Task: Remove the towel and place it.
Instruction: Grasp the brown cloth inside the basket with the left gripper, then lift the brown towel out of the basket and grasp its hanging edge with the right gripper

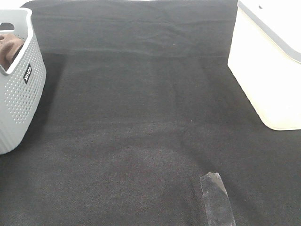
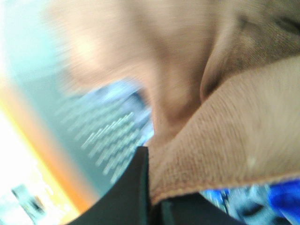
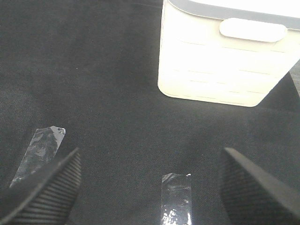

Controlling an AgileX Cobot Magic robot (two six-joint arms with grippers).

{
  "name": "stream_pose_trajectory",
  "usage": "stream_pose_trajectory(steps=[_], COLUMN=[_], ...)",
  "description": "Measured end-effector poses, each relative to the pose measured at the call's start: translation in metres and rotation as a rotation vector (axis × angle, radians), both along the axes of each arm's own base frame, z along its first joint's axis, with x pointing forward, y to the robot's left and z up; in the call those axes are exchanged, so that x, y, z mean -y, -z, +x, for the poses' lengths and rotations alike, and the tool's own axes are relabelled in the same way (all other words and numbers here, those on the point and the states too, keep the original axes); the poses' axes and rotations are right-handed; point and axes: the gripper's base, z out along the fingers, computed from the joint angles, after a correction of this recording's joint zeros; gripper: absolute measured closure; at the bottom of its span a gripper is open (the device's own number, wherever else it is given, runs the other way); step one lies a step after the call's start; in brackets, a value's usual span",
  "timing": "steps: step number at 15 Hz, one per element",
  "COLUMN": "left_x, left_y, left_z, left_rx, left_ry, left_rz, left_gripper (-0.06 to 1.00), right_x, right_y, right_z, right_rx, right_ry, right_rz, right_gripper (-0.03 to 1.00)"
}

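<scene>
My left jaws are pinched shut on the towel by its hem at the basket, so I can pull it out; right jaws hang wide and empty over the counter.

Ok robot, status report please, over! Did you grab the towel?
Left gripper shut on the towel. Towel inside the grey basket. Right gripper open, empty, above the black cloth. Nothing in the way, only tape strips.
</scene>
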Motion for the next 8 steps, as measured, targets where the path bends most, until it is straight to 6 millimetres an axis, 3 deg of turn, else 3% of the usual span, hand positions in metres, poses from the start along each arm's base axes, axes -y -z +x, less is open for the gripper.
stream_pose_trajectory(steps=[2, 3, 5, 8], left_x=[0.001, 0.004, 0.012, 0.042], left_y=[-0.022, -0.045, -0.073, -0.110], left_z=[-0.010, -0.022, -0.037, -0.057], left_rx=[0.049, 0.102, 0.182, 0.284], left_ry=[-0.032, -0.048, -0.049, 0.015], left_rz=[-0.017, -0.040, -0.084, -0.114], left_gripper=[0.94, 0.94, 0.94, 0.94], right_x=[0.000, 0.000, 0.000, 0.000], right_y=[0.000, 0.000, 0.000, 0.000], right_z=[0.000, 0.000, 0.000, 0.000], right_rx=[0.000, 0.000, 0.000, 0.000], right_ry=[0.000, 0.000, 0.000, 0.000], right_rz=[0.000, 0.000, 0.000, 0.000], right_gripper=[0.20, 0.20, 0.20, 0.20])
